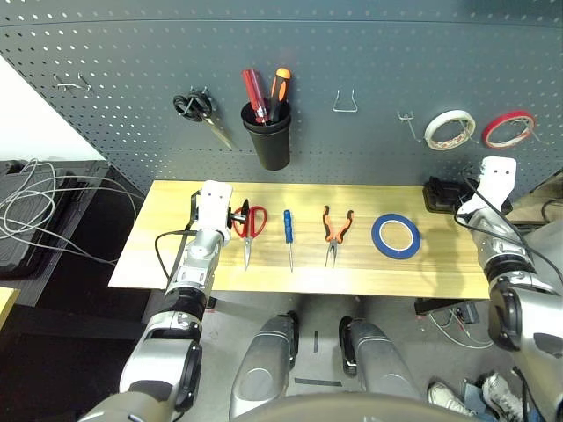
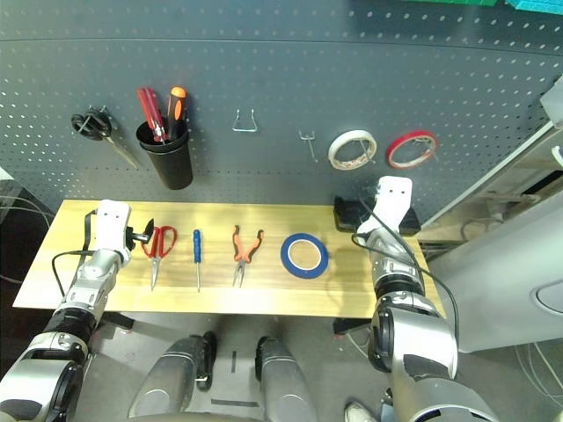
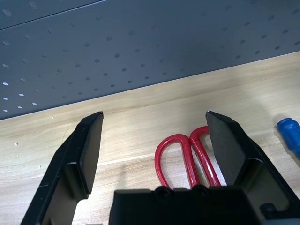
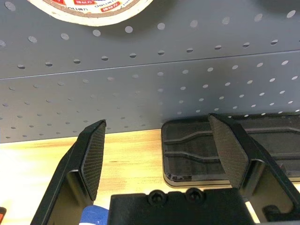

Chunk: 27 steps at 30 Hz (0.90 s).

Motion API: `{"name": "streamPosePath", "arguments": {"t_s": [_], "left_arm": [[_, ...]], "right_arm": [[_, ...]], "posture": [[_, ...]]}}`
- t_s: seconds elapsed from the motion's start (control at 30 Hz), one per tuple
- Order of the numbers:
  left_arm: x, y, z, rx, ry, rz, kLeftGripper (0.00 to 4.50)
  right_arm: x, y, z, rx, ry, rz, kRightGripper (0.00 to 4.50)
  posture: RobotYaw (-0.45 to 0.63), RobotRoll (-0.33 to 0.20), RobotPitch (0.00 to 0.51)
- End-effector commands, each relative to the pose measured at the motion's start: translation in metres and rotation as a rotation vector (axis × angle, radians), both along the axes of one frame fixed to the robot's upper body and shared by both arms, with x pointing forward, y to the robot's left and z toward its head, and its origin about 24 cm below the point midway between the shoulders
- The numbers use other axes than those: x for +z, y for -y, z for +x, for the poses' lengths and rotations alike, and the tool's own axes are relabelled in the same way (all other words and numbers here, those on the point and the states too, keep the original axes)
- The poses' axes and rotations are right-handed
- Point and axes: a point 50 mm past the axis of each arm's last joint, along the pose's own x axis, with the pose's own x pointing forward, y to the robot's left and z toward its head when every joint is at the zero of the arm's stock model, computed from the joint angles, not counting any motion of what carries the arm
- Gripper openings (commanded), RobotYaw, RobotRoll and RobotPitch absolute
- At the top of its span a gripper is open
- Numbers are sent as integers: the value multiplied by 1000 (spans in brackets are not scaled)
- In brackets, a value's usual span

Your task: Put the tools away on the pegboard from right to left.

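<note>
The 4 tools lay in a row on the desk [image 1: 158, 255]: blue tape roll [image 1: 396, 236] nearest the right claw [image 4: 159, 150], pliers [image 1: 337, 230], screwdriver [image 1: 288, 230], and red-handled scissors [image 1: 250, 225] just beside the left claw [image 3: 154, 140]. Both claws were spread and empty, facing the pegboard [image 1: 352, 53].

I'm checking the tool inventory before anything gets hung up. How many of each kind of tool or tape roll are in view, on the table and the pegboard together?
Scissors: 2 (red-handled scissors, black-handled scissors)
Screwdrivers: 3 (blue-handled screwdriver, red-handled screwdriver, orange-handled screwdriver)
Pliers: 1 (needle-nose pliers)
Tape rolls: 3 (blue tape roll, white tape roll, red tape roll)
Total: 9
</note>
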Motion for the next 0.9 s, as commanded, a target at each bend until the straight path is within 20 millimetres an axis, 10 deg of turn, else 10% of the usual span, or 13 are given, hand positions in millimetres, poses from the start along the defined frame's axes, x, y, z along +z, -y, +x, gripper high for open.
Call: {"name": "streamPosePath", "arguments": {"t_s": [0.03, 0.9], "left_arm": [[-6, -3, -6, 2, -19, 2, 4470], [-13, 32, -22, -232, -107, -5, 4470]], "right_arm": [[-5, -1, -3, -3, -13, -1, 4500], [-56, -20, -26, 93, -340, 56, 4500]], "posture": [[38, 0, 191], [53, 0, 268]]}}
